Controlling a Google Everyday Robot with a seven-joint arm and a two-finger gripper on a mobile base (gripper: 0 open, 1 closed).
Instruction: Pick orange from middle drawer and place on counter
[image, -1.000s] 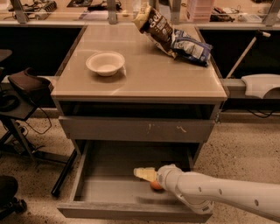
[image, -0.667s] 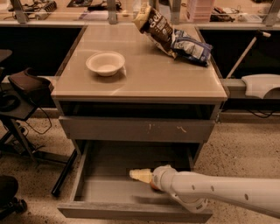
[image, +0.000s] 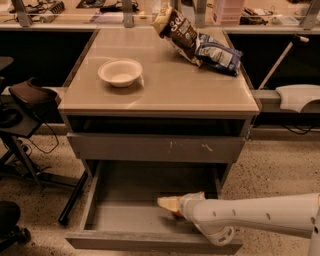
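Observation:
The middle drawer (image: 125, 217) is pulled open at the bottom of the cabinet, its grey floor bare. My white arm reaches into it from the right. My gripper (image: 168, 203) is low over the drawer floor, right of centre. A small patch of the orange (image: 176, 214) shows just below and behind the gripper tip; the rest is hidden by the gripper. I cannot tell if it is held. The beige counter (image: 165, 92) is the top of the cabinet above.
A white bowl (image: 120, 72) stands on the counter's left. Two snack bags (image: 177, 30) (image: 217, 54) lie at its back right. A shut drawer front with pale scratches (image: 155, 148) overhangs the open drawer. A stool and chair base (image: 30, 105) stand at left.
My gripper has moved a little lower inside the drawer and now covers more of the orange. Nothing on the counter has moved.

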